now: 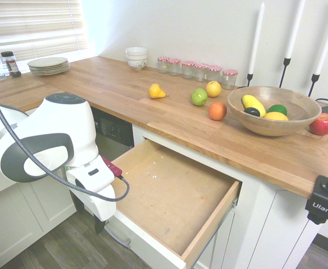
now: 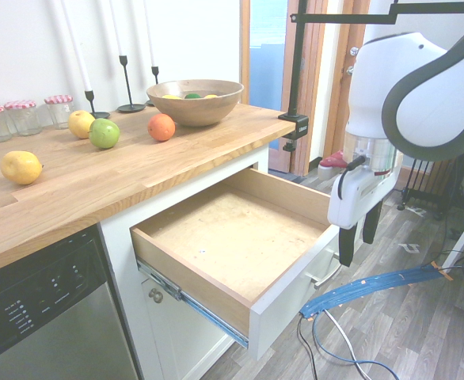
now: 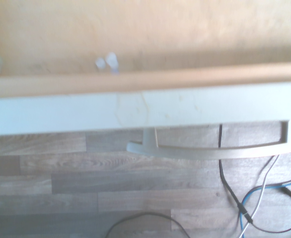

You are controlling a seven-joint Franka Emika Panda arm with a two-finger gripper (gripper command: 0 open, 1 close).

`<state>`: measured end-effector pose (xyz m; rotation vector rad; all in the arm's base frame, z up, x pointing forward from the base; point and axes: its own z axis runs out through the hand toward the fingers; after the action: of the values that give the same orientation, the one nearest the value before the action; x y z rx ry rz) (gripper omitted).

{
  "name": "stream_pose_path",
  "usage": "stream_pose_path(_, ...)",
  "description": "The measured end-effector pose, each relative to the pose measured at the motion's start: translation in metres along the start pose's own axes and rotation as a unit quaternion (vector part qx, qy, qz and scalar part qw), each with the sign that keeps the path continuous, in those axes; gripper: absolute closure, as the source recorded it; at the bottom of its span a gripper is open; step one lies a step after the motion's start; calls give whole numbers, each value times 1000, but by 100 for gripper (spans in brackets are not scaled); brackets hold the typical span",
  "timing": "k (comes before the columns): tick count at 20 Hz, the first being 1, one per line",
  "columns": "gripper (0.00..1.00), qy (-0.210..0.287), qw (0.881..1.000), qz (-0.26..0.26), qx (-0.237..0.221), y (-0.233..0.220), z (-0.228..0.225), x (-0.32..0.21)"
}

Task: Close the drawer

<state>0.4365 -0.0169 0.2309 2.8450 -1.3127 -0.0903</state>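
The drawer (image 1: pixel 172 193) under the wooden counter is pulled far out, with its tan wood bottom (image 2: pixel 236 237) bare. Its white front (image 2: pixel 291 297) faces the floor side, and the slim silver handle (image 2: pixel 328 276) shows just below the gripper. My gripper (image 2: pixel 359 236) hangs in front of the drawer front, just outside it, with its two dark fingers apart and nothing between them. From the other side both dark fingertips peek out beneath the white hand, beside the handle (image 1: pixel 117 236). The wrist view looks down on the front's top edge (image 3: pixel 135 111) and the handle (image 3: pixel 210 151).
The counter (image 1: pixel 153 109) above carries a wooden fruit bowl (image 1: pixel 273 115), loose fruit, jars (image 1: pixel 197 70), stacked bowls, plates and candle holders. A dishwasher (image 2: pixel 42 324) stands beside the drawer. Blue and dark cables (image 2: pixel 374 285) lie on the wood floor under the gripper.
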Motion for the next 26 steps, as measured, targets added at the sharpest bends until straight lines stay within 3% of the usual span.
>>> stream_pose_path(12, 0, -17, 1000, 2, 1, 13, 75, 5)
stream_pose_path(13, 100, -17, 1000, 1, 2, 14, 78, 5)
stream_pose_path(26, 100, 24, 999, -25, 30, 18, 100, 18)
